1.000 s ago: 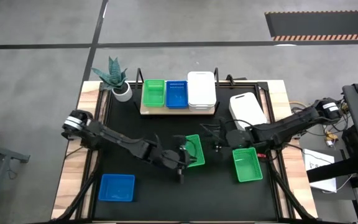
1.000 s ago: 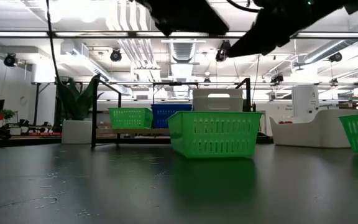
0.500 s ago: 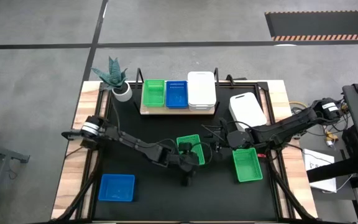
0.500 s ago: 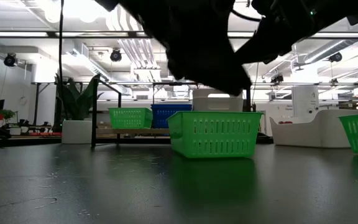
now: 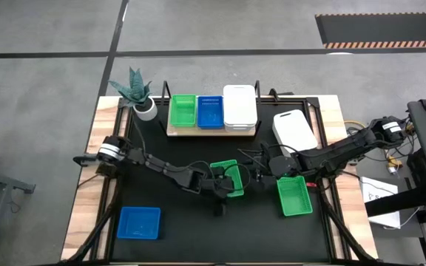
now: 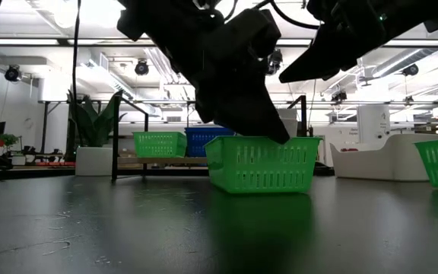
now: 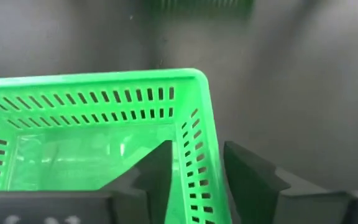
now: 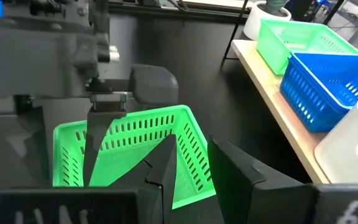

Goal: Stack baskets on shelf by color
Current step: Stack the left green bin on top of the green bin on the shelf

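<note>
A green basket (image 5: 227,178) is shown at the middle of the black table (image 5: 183,222). The left gripper (image 7: 194,171) is positioned at its rim, with the fingers parted so that one side wall lies between them, not yet pinched. The right gripper (image 8: 191,162) is held just beside the basket's opposite side, its fingers narrowly apart with nothing between them. A second green basket (image 5: 293,196), a blue basket (image 5: 139,222) and a white basket (image 5: 294,130) are seen apart on the table. On the shelf (image 5: 173,132), green, blue and white baskets are set side by side.
</note>
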You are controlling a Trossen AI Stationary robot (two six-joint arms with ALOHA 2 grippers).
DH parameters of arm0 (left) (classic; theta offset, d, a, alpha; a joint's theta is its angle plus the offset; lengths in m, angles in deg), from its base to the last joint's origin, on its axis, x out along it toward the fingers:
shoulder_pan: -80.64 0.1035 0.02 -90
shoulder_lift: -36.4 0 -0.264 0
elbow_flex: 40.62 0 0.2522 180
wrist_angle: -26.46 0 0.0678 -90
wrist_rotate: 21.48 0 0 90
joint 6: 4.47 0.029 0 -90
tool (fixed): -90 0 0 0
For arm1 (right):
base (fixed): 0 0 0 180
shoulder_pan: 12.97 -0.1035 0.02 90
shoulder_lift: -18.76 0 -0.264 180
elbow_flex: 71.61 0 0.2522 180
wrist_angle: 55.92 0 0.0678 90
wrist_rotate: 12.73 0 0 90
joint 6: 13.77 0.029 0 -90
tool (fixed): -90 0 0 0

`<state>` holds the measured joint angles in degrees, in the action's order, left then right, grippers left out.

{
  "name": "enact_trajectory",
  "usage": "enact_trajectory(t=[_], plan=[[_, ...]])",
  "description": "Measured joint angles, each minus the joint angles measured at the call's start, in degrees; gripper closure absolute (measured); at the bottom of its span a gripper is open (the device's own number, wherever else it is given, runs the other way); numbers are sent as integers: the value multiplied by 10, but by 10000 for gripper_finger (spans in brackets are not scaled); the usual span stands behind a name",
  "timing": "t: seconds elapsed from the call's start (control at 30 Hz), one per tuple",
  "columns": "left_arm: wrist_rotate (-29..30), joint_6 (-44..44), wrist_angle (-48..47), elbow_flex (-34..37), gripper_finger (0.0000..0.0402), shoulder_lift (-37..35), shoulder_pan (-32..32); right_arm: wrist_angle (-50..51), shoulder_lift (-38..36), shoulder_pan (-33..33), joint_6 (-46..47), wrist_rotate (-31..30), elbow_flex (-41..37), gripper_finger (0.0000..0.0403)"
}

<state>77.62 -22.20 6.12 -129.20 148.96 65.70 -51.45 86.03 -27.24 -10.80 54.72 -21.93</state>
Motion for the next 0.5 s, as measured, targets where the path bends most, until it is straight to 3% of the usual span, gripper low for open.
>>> enact_trajectory(t=[0.23,0.37,0.5], plan=[[-20,1,0,1,389,0,7,-1,7,0,-4,0,0,319],[-13,34,-10,0,396,-15,7,1,12,0,-12,0,0,319],[18,101,-76,-1,399,-74,4,14,11,-1,-22,1,0,319]])
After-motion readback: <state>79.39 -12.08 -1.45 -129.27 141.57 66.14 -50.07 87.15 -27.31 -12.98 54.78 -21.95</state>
